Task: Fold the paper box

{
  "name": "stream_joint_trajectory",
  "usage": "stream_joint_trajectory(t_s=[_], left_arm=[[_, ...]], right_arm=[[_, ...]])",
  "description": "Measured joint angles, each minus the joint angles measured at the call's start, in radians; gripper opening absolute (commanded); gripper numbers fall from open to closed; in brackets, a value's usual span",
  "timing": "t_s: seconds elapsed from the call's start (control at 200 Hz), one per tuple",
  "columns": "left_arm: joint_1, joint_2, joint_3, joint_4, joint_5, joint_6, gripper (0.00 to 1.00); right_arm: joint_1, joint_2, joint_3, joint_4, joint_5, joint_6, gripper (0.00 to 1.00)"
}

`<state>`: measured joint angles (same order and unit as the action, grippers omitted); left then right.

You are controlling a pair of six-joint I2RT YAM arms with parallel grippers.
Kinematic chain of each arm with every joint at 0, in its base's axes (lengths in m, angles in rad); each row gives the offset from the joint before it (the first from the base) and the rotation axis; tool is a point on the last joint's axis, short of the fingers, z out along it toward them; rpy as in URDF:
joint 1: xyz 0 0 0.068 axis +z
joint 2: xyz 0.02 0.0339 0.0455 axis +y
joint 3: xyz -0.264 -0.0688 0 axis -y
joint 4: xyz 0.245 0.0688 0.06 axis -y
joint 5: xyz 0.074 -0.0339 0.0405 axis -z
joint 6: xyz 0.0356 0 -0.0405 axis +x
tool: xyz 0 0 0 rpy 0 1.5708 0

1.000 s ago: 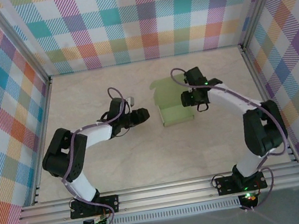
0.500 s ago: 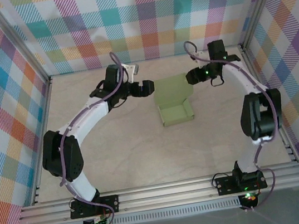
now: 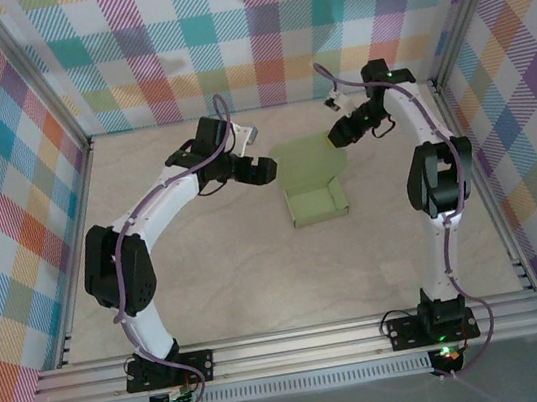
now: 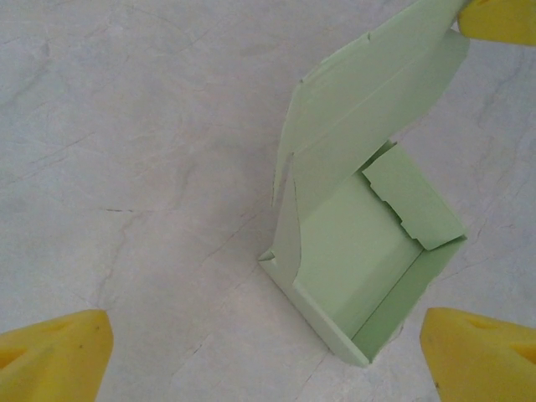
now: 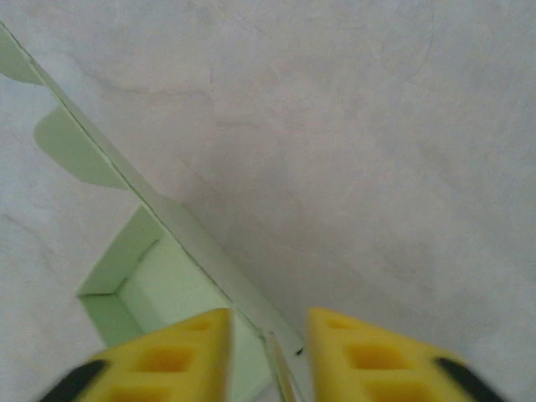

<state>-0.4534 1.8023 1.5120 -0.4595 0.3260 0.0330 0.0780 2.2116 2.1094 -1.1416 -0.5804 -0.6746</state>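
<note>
The paper box [image 3: 316,204] is pale green card, a shallow open tray on the table with its lid [image 3: 309,158] tilted up at the far side. In the left wrist view the paper box [image 4: 360,268] lies between and beyond my wide-open yellow fingertips [image 4: 59,356]. My left gripper [image 3: 260,169] hovers just left of the lid, open and empty. My right gripper [image 3: 338,135] is at the lid's far right corner. In the right wrist view its two yellow fingers [image 5: 167,360] stand close together with the lid's thin edge [image 5: 209,260] running between them, a small gap on each side.
The pale marble-patterned table [image 3: 229,278] is boxed in by checked walls with metal posts [image 3: 52,102]. An aluminium rail [image 3: 300,343] runs along the near edge by the arm bases.
Both arms swung toward the far part of the table, the right one to the lid's far right corner. The left jaws opened wide; the right jaws narrowed around the lid's edge.
</note>
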Motion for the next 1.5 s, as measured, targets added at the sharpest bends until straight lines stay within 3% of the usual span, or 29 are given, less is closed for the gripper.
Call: stream_joint_trajectory(t_s=[0.295, 0.42, 0.57, 0.7, 1.015, 1.27, 1.345, 1.38, 1.5], left_arm=[[0.001, 0.011, 0.002, -0.01, 0.006, 0.003, 0.94], [0.001, 0.011, 0.003, -0.01, 0.014, 0.003, 0.93], [0.001, 0.014, 0.003, -0.01, 0.021, 0.002, 0.93], [0.001, 0.022, 0.003, -0.01, 0.024, 0.002, 0.93], [0.001, 0.023, 0.005, -0.009, 0.021, 0.001, 0.93], [0.001, 0.025, 0.005, -0.008, 0.008, -0.008, 0.93], [0.001, 0.027, 0.005, -0.005, 0.002, -0.014, 0.93], [0.001, 0.028, 0.005, -0.005, 0.002, -0.017, 0.93], [0.001, 0.032, 0.003, 0.013, 0.0, -0.033, 0.93]], right_arm=[[0.002, 0.0, 0.006, -0.065, 0.04, -0.048, 0.28], [0.008, 0.0, 0.003, -0.062, 0.066, -0.048, 0.35], [0.015, 0.0, -0.015, -0.047, 0.102, -0.048, 0.23], [0.022, 0.0, -0.015, -0.044, 0.113, -0.058, 0.01], [0.043, -0.072, -0.12, 0.027, 0.147, -0.026, 0.0], [0.12, -0.179, -0.255, 0.172, 0.292, 0.232, 0.0], [0.14, -0.211, -0.313, 0.222, 0.354, 0.325, 0.04], [0.146, -0.229, -0.342, 0.248, 0.376, 0.362, 0.17], [0.164, -0.302, -0.441, 0.304, 0.458, 0.508, 0.3]])
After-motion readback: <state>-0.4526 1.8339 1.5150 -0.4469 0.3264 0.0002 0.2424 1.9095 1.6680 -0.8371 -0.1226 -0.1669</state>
